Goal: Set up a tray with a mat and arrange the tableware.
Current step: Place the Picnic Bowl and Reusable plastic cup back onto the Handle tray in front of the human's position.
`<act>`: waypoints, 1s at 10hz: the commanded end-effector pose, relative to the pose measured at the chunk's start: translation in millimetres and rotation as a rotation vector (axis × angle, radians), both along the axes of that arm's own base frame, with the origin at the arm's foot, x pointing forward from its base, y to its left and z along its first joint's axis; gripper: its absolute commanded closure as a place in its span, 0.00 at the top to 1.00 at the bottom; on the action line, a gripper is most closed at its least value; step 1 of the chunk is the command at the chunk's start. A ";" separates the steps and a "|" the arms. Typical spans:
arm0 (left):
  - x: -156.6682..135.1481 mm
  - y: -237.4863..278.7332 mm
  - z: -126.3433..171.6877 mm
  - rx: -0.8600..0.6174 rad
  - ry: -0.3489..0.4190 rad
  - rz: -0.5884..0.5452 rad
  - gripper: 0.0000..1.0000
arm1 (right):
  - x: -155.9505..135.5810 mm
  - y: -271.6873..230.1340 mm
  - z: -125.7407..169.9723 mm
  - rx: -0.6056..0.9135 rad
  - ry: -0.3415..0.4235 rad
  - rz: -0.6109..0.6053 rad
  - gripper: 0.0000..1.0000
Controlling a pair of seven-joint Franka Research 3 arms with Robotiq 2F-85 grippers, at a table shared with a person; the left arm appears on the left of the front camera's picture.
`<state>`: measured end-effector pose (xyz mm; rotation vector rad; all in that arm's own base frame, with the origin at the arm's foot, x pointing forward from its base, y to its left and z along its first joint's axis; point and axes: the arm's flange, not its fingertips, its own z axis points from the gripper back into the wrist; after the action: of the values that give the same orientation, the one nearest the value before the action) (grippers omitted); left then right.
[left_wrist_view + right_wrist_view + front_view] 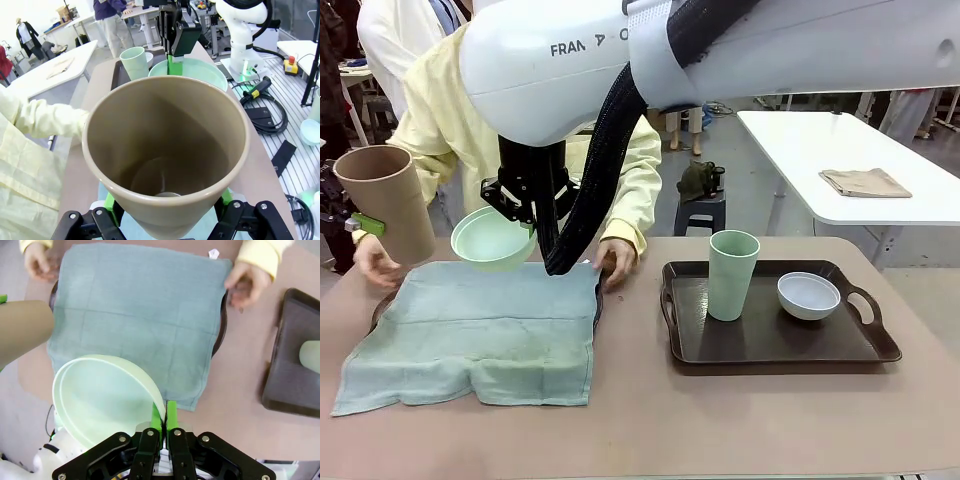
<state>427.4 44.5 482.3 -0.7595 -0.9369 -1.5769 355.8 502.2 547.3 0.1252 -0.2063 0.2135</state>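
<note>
Your left pincer point(168, 204) has the tan cup point(165, 145) in its grip. A green pad presses on each side of the lower body, and the jaws are spread wide to fit it. In the front view the cup is off the worktop point(640, 420) at its left end, mouth upward and slightly tilted.

Your right pincer point(164, 420) is fully closed, its two green pads pinching the rim of the mint green bowl point(105, 395). That arm reaches across the middle and holds the bowl tilted, above the mat point(480, 330) and just beside the tan cup.

The mat lies spread over a dark tray point(223, 322), whose rim shows at either side. The mat's near edge spills past the tray onto the worktop.

The person's hands point(618, 258) are at the mat's two far corners, one on each side.

To the right, well apart from the mat, a second tray point(770, 345) carries the mint green cup point(733, 273), standing upright. The pale bowl point(809, 295) sits just beside that cup, on the side nearer the right handle.
</note>
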 end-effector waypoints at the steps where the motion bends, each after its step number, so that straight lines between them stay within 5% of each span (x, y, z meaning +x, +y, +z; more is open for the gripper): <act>1: 2.3 0.7 3.0 0.005 -0.012 -0.004 0.00 | 0.3 1.2 0.3 -0.003 -0.008 -0.002 0.00; 10: 2.3 0.7 3.0 0.005 -0.012 -0.004 0.00 | 0.3 1.2 0.3 -0.003 -0.008 -0.002 0.00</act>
<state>427.4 44.5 482.3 -0.7595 -0.9369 -1.5769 355.6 502.3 547.3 0.1253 -0.2063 0.2137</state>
